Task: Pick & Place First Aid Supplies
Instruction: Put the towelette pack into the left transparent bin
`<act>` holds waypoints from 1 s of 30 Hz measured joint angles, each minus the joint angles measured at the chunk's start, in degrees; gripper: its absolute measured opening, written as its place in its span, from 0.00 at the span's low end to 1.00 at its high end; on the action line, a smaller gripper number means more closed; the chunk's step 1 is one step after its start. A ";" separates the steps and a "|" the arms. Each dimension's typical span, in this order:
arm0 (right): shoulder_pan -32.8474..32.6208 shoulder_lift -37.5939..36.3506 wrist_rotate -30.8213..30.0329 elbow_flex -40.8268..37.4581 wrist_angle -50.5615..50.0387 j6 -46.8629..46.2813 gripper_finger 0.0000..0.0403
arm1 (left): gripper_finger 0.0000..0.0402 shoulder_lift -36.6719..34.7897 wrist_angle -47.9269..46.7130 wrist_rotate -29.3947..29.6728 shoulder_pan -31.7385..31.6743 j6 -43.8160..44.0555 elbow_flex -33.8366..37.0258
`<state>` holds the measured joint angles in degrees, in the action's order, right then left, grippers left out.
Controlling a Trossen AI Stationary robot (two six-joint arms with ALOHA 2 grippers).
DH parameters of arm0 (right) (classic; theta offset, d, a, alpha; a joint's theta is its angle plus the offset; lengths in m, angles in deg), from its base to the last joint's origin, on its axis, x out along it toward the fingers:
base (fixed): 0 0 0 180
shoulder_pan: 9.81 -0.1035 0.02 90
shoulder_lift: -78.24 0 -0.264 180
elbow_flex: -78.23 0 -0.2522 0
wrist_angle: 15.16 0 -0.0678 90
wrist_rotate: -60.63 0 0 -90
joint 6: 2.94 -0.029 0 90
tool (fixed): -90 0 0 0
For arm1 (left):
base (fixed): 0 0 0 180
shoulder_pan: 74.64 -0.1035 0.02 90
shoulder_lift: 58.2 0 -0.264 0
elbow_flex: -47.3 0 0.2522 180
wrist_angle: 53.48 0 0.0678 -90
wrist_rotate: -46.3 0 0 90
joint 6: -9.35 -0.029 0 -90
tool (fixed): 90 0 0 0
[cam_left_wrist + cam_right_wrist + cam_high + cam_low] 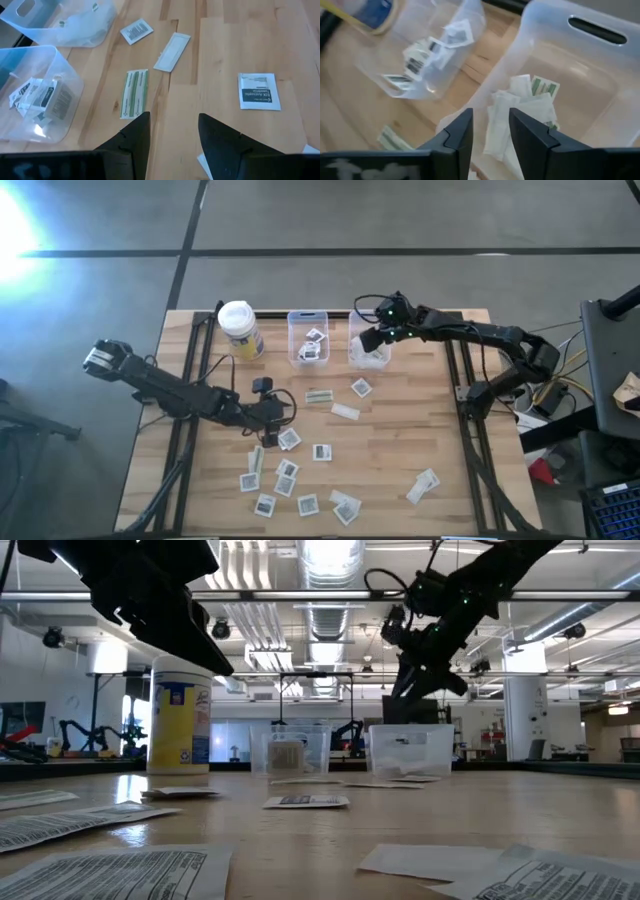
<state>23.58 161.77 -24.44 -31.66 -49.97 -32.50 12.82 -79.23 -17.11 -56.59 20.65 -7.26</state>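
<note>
Under both claws lay the desk (400,470), a wide top of pale wooden planks with visible seams, smooth and flat. At its far edge stood two clear bins of thin, glossy plastic with rounded corners. The right bin (368,338) was directly below the right claw (372,340); in the right wrist view this claw hung just over the near wall of it, with the fingers spread and nothing between them. Inside this bin were narrow strips (520,112), white and greenish, soft and a little crumpled, in a loose heap. The left bin (308,335) stood just beside it, on the side toward the left arm, and it held square packets (427,52) with dark print.

The left claw (268,412) hovered low near the middle of the desk, fingers also spread and empty. I judge that the next pick belongs to the right arm, because it was clearly the one on the move. Just ahead of its fingertips, slightly toward the left bin, lay a green-striped strip (134,93), flat paper, with its long axis running almost straight away from the claw, so the fingers would cross its short width. Farther ahead lay a plain white strip (172,51), tilted a little. To the other side lay a square packet (257,90) with a dark printed patch, flat on the wood. More such packets (285,480) were scattered behind this claw, toward the near edge.
</note>
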 joint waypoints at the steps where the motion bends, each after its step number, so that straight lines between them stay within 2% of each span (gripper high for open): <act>1: -0.46 -0.91 0.02 0.06 -0.18 0.02 0.31 | 0.40 0.00 -0.14 0.00 0.00 0.36 0.00; 10: -10.60 -9.20 -0.84 -1.28 -0.17 0.00 0.28 | 0.40 0.00 -1.15 -0.15 0.00 1.41 0.00; 12: -13.90 -10.30 -2.79 -1.61 -0.02 -0.17 0.27 | 0.40 0.00 -1.78 -1.04 0.00 2.29 0.00; 17: -21.96 -11.18 -8.64 -2.18 0.12 -1.83 0.24 | 0.40 0.00 -5.74 -8.33 0.25 8.41 0.00; 22: -29.25 -10.75 -13.62 -2.26 0.25 -3.80 0.21 | 0.40 0.00 -10.27 -10.90 1.33 15.01 0.00; 30: -37.94 -8.58 -20.60 -2.27 0.30 -7.95 0.18 | 0.40 0.00 -10.97 -13.91 2.13 14.74 0.00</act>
<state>-14.37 153.19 -45.04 -33.93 -49.67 -40.45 12.82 -90.19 -31.02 -54.46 35.38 -7.26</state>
